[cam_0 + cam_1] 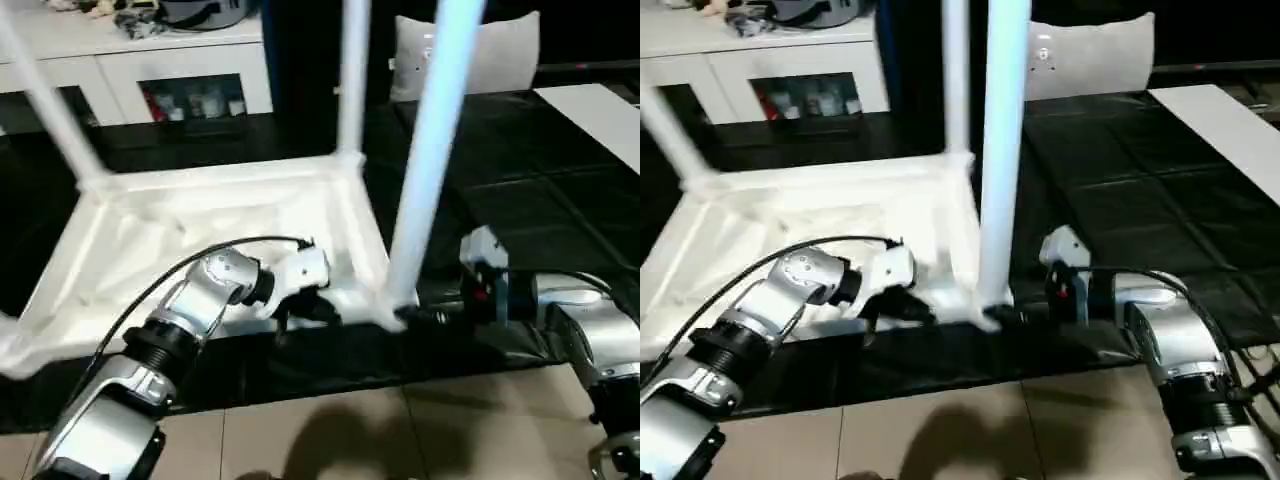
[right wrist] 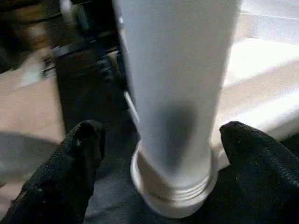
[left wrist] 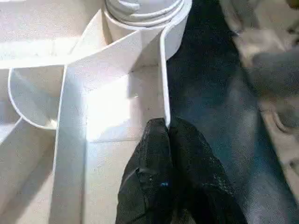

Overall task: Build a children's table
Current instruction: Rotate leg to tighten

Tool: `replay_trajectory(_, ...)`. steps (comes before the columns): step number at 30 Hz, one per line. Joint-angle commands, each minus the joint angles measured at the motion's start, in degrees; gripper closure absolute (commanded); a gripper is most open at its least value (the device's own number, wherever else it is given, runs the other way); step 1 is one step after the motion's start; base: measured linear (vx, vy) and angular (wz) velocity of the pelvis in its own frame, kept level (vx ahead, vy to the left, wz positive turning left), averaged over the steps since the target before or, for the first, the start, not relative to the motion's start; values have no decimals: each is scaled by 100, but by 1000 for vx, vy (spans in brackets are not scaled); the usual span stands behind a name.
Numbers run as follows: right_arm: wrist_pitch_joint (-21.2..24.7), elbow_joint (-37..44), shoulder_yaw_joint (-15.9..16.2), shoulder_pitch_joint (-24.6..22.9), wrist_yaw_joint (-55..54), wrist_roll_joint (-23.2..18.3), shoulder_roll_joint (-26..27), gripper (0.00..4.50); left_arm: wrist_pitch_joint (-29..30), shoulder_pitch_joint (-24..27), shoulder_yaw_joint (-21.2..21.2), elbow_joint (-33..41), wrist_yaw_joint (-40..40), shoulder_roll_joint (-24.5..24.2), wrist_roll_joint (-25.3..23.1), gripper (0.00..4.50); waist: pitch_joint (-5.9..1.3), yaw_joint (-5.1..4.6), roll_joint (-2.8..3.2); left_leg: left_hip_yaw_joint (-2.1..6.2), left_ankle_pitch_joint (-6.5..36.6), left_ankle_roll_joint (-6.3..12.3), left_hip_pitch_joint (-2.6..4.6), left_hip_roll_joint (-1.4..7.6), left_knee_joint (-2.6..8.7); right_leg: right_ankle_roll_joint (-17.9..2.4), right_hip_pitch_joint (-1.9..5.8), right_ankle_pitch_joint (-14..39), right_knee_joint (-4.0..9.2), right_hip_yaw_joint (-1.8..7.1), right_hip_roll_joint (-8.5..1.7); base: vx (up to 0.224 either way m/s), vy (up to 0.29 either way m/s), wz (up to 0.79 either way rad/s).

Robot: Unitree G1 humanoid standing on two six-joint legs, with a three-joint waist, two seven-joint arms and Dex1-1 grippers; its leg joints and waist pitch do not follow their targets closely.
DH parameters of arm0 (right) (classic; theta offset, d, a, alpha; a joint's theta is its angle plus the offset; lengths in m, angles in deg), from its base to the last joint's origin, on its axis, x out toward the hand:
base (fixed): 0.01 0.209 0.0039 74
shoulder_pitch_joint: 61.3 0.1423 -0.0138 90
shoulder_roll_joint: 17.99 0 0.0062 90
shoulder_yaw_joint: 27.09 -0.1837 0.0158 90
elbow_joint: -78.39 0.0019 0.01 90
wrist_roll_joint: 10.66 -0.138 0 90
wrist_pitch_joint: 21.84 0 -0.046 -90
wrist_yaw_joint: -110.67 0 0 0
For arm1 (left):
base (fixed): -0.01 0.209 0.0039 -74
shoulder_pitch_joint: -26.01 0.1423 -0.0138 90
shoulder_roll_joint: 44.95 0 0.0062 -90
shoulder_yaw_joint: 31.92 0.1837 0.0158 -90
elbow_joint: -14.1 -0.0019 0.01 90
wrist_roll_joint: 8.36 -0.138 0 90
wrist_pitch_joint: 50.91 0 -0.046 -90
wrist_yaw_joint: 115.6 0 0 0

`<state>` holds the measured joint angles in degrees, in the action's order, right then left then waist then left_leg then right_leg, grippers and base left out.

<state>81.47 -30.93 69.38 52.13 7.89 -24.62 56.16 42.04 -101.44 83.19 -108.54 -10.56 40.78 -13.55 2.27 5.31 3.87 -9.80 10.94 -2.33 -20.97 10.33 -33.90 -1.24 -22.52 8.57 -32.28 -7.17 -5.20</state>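
Note:
The children's table lies upside down on the black mat, its white ribbed top (image 1: 200, 230) facing up. Three white legs stand in corner sockets: near right (image 1: 430, 150), far right (image 1: 352, 80), far left (image 1: 45, 100). My left gripper (image 3: 167, 125) is shut on the thin front rim of the top, close to the near right socket (image 3: 140, 14). My right gripper (image 2: 161, 135) stands open around the base of the near right leg (image 2: 177, 93). One finger (image 2: 84, 140) is on each side of the leg, apart from it.
A white cabinet with glass doors (image 1: 130, 70) stands at the back left. A grey cushion (image 1: 500, 55) is behind the table at the right, and a white board (image 1: 600, 110) lies at the far right. The black mat (image 1: 520, 190) ends at light floor tiles (image 1: 400, 440) near me.

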Motion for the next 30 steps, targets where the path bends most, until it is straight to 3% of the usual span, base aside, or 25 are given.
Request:
replay_trajectory(1, 17, -3, 139, 129, 351, -152, -57, 70, -213, 84, 457, 79, -499, -108, -171, 450, -363, 7, -135, 69, 1002, 615, 47, 343, 369, -1037, 282, 1813, 332, 331, -422, 0, 0, 0)
replay_trajectory(4, 112, 14, 242, 156, 643, -254, -67, 98, -311, 117, 520, 152, -704, -175, -155, 450, -364, 33, -180, 64, 1055, 570, 50, 340, 373, -1019, 290, 1876, 335, 332, -425, 0, 0, 0)
replay_trajectory(6, 184, 40, 345, 171, 880, -295, -78, 105, -330, 169, 564, 267, -880, -229, -119, 450, -372, 50, -168, 72, 1003, 553, 50, 354, 375, -1042, 286, 1815, 313, 336, -431, 0, 0, 0)
replay_trajectory(7, 224, 43, 394, 180, 979, -306, -83, 129, -341, 190, 576, 311, -937, -254, -110, 450, -370, 49, -195, 66, 992, 547, 47, 352, 376, -1050, 286, 1789, 315, 342, -431, 0, 0, 0)
replay_trajectory(11, 298, 15, 473, 205, 1165, -317, -91, 148, -372, 203, 582, 332, -1006, -292, -93, 450, -371, 85, -204, 57, 977, 535, 46, 340, 364, -1035, 278, 1851, 313, 347, -431, 0, 0, 0)
replay_trajectory(12, 321, 15, 492, 205, 1201, -328, -92, 174, -375, 204, 580, 332, -1015, -298, -89, 450, -362, 99, -224, 57, 980, 513, 32, 329, 362, -982, 275, 1985, 313, 353, -437, 0, 0, 0)
replay_trajectory(20, 553, 115, 539, 142, 1318, -491, -13, 228, -256, 263, 508, 400, -1063, -314, -25, 450, -355, 102, -238, 65, 1070, 408, 49, 337, 371, -925, 264, 2149, 325, 358, -430, 0, 0, 0)
replay_trajectory(24, 713, 233, 391, 82, 1101, -645, 136, 243, 35, 305, 368, 457, -949, -206, 128, 450, -352, 92, -249, 60, 1086, 394, 41, 319, 364, -945, 266, 2148, 331, 351, -430, 0, 0, 0)
replay_trajectory(25, 874, 289, 206, 64, 453, -638, 399, 243, 471, 295, 166, 479, -613, -26, 247, 450, -348, 86, -239, 60, 1051, 370, 43, 327, 373, -944, 266, 2150, 322, 359, -426, 0, 0, 0)
replay_trajectory(26, 874, 289, 206, 64, 453, -638, 399, 243, 471, 295, 166, 479, -613, -26, 247, 450, -330, 78, -246, 64, 1101, 341, 46, 318, 377, -889, 258, 2327, 350, 351, -429, 0, 0, 0)
replay_trajectory(29, 895, 161, 77, 138, -594, -309, 734, 244, 940, 231, -34, 409, -127, 198, 275, 450, -312, 31, -249, 75, 1240, 257, 49, 281, 386, -723, 253, 2758, 410, 322, -429, 0, 0, 0)
replay_trajectory(30, 1021, 56, -14, 214, -1209, -147, 940, 244, 1206, 164, -143, 313, 259, 358, 229, 450, -285, -72, -230, 90, 1364, 139, 49, 262, 398, -627, 233, 2995, 450, 294, -406, 0, 0, 0)
